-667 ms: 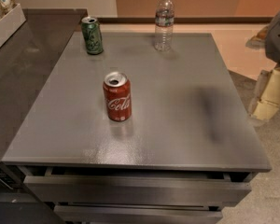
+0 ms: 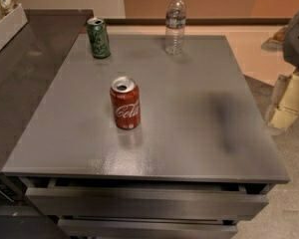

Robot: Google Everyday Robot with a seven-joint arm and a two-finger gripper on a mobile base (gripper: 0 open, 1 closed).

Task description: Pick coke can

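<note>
The coke can [image 2: 125, 103] is red with white script and a silver top. It stands upright on the grey table [image 2: 189, 113], left of the middle. My gripper [image 2: 285, 102] is cream-coloured and hangs off the table's right edge, well to the right of the can and about level with it. Nothing is in it. Part of the arm [image 2: 298, 34] shows above it at the right border.
A green soda can [image 2: 98, 38] stands at the table's back left. A clear water bottle [image 2: 175, 23] stands at the back middle. A darker counter [image 2: 25, 78] adjoins the left side, with a white box [image 2: 5, 26] on it. Drawers [image 2: 139, 203] run below the front edge.
</note>
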